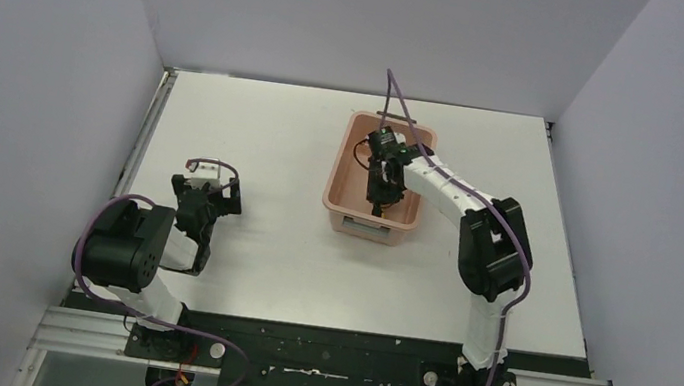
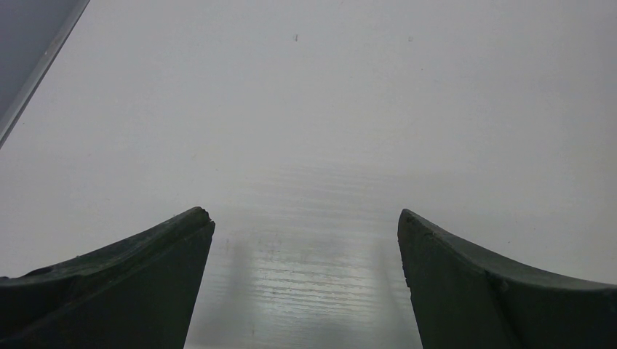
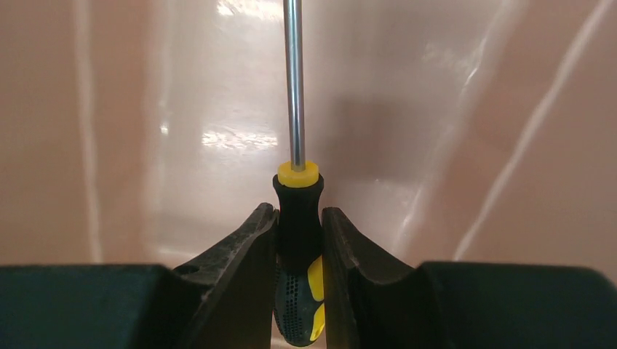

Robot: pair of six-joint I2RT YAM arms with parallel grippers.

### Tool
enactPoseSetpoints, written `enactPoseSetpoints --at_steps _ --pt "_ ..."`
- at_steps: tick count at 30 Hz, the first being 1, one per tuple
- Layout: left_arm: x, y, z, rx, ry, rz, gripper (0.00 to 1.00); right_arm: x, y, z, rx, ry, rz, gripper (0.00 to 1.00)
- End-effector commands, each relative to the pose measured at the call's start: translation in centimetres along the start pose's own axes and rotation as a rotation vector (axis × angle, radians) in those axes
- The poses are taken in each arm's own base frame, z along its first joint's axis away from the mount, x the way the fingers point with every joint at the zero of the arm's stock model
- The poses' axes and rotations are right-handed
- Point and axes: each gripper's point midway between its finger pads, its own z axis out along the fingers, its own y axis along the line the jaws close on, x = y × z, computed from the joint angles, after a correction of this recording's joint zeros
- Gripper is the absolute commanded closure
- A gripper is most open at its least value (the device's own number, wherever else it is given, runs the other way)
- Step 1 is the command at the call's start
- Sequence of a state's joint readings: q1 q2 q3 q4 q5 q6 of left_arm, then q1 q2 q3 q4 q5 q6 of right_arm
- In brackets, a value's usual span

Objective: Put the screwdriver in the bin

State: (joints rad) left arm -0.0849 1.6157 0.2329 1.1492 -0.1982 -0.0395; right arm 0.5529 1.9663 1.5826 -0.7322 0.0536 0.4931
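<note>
Screwdriver [image 3: 298,193], small, yellow-and-black handle and thin silvery metal shaft: pinched at the handle between the 2 dark fingers of the right pincer [image 3: 298,213]. Held down inside the salmon-pink rectangular plastic bin [image 1: 337,164], shaft pointing along its glossy inner wall. Left pincer [image 2: 305,218] spread wide, gripping nothing, low over the white desk [image 2: 305,109], well apart from the bin.

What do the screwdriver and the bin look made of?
The screwdriver: shaft looks like polished metal, bright highlight along it; handle likely matte black rubber or plastic, dimpled, yellow accents. The bin: probably glossy salmon-pink plastic, streaky reflections on its walls.
</note>
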Motion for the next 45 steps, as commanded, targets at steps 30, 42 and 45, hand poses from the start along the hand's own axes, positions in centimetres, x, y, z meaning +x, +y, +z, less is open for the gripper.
enactPoseSetpoints --at_steps 30,42,45 --pt "-2.5 0.0 0.7 -0.003 -0.084 -0.009 0.03 -10.6 -10.4 -21.1 0.185 -0.848 -0.007 0.00" --pt "-2.6 0.0 0.7 -0.004 -0.085 -0.010 0.03 1.8 -21.9 -10.2 0.377 -0.825 0.248 0.00" --pt "-2.5 0.0 0.7 -0.004 -0.085 -0.010 0.03 3.8 -22.7 -9.1 0.388 -0.834 0.292 0.00"
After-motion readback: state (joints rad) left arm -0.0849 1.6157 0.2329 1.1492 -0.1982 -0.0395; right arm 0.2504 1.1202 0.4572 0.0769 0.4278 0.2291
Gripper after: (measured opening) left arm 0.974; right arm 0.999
